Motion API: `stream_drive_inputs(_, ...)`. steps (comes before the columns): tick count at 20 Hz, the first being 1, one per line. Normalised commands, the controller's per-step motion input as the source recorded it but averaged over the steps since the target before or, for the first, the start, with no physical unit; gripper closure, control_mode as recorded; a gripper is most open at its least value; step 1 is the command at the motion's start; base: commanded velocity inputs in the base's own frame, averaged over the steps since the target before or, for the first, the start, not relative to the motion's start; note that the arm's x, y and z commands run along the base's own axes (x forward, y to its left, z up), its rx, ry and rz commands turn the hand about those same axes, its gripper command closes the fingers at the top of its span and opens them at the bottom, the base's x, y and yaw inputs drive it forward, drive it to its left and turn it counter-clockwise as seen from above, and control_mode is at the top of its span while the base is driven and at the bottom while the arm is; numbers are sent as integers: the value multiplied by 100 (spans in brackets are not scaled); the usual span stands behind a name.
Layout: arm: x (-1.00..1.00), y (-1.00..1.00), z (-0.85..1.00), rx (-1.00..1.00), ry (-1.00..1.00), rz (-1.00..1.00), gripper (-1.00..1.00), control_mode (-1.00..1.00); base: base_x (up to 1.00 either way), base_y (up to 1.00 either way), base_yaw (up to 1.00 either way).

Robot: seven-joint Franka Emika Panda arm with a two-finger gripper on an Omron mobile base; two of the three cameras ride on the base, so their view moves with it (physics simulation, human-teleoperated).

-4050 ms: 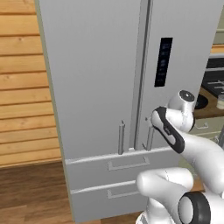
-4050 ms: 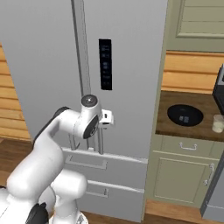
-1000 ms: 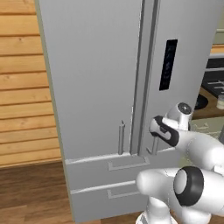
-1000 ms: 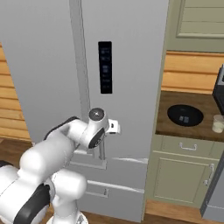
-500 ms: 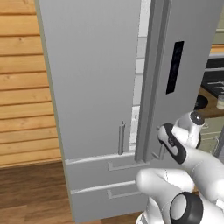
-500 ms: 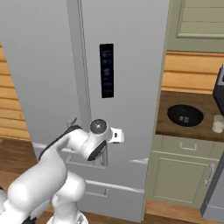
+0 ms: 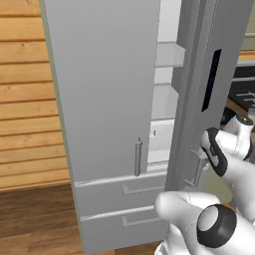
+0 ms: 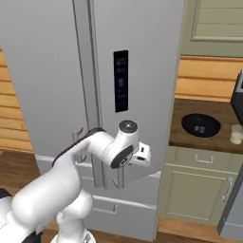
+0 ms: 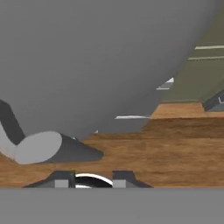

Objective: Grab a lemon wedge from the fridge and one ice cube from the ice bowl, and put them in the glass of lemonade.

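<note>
The light-grey fridge [image 7: 107,99] stands with its right door [image 7: 199,79] swung partly out, so white shelves [image 7: 167,55] show through the gap. My gripper [image 7: 202,152] sits at that door's bar handle [image 7: 198,173], low on the door. In the hand view the fingertips [image 9: 61,177] stand apart with nothing between them, and the handle [image 9: 37,148] lies off to their left. The black ice bowl [image 8: 200,125] rests on the brown counter right of the fridge, with the glass of lemonade [image 8: 236,134] just beyond it. The lemon wedge is hidden.
The fridge's left door [image 7: 99,74] is closed, and two drawers [image 7: 119,199] sit below it. Beige cabinets [image 8: 199,190] carry the counter at the right. Wood-plank wall [image 7: 27,99] and wooden floor [image 7: 35,219] lie left of the fridge.
The right fridge door has swung further out and the shelves inside have come into sight. My hand has moved back and to the right with it, and its fingers have drawn closer together.
</note>
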Motion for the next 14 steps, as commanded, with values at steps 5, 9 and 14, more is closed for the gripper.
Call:
stream_drive_inputs(5, -72, -64, 1, 12, -7, -8, -100, -100, 0, 0, 0)
stream_drive_inputs(9, -77, -44, 39, 2, -4, -3, -100, -100, 0, 0, 0)
stream_drive_inputs(14, -79, -21, 97, 1, -13, 0, -100, -100, 0, 0, 0)
